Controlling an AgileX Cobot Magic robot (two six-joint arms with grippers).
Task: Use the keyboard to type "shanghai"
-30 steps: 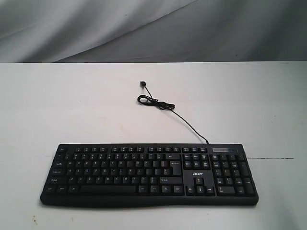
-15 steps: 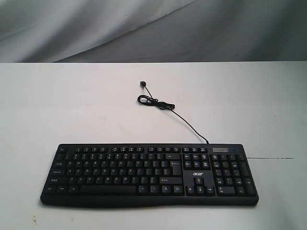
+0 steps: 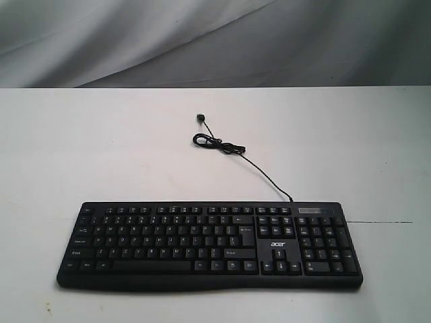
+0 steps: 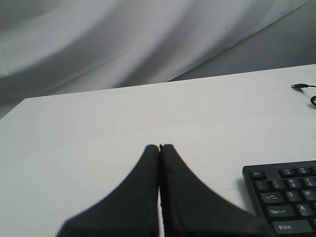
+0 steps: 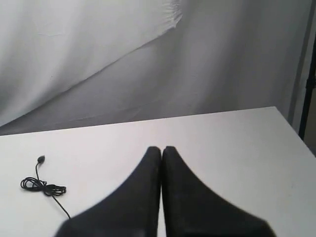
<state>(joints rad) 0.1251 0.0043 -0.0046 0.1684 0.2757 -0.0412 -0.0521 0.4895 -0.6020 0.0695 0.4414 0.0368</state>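
The black keyboard (image 3: 210, 245) lies flat near the front edge of the white table (image 3: 101, 148), number pad on the right. Its thin cable (image 3: 222, 147) runs back to a coiled loop and plug. Neither arm shows in the exterior view. In the left wrist view my left gripper (image 4: 159, 147) is shut with nothing in it, above bare table, and the keyboard's Esc corner (image 4: 284, 195) sits off to one side of it. In the right wrist view my right gripper (image 5: 162, 148) is shut and empty over bare table, with the coiled cable (image 5: 42, 185) to one side.
A grey cloth backdrop (image 3: 215, 40) hangs behind the table's far edge. A dark stand or pole (image 5: 308, 84) shows past the table's edge in the right wrist view.
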